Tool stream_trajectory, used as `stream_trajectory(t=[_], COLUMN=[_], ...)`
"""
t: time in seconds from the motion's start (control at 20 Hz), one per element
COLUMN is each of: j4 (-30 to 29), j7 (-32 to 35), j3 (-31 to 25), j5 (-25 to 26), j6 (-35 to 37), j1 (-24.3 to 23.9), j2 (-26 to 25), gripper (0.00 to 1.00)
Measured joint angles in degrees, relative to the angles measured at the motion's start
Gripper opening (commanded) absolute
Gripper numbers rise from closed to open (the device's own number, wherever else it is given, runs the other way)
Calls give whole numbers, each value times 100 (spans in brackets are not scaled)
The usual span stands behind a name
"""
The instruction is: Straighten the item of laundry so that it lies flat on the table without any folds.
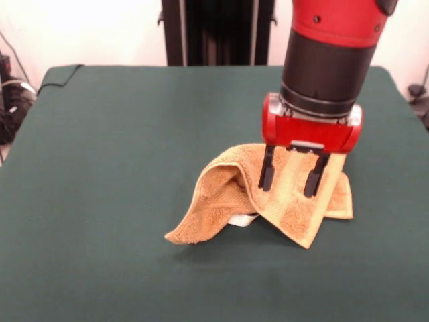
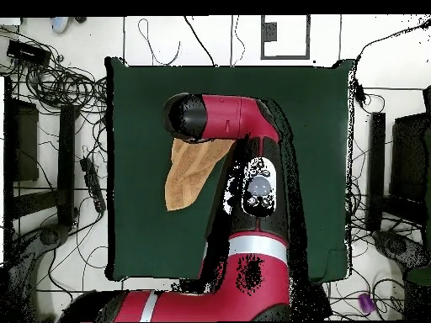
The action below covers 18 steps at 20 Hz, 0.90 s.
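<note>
The orange-tan towel [image 1: 214,211] lies crumpled right of the middle of the dark green table [image 1: 100,168]. Its middle is humped up and its right part is folded over in a flat flap. A small white tag [image 1: 242,220] peeks out beneath it at the front. My gripper [image 1: 287,190] is open, with its two black fingers pointing down just over the right flap; I cannot tell whether they touch it. In the overhead view the towel [image 2: 187,177] shows as a long strip sticking out from under the arm's wrist [image 2: 189,116], which hides the gripper.
The black pedestal [image 1: 218,32] stands at the table's far edge. Cables [image 2: 71,92] and dark equipment lie on the floor around the table [image 2: 143,101]. The arm's body [image 2: 257,189] crosses the table's robot side.
</note>
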State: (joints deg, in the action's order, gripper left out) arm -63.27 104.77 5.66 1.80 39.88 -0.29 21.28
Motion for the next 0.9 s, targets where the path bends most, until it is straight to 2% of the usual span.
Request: stream_trajectory(t=[0.9], j4=[56], j7=[0], j3=[104], j5=[-14], j6=[-403], j1=[8], j2=[-479], gripper=[100])
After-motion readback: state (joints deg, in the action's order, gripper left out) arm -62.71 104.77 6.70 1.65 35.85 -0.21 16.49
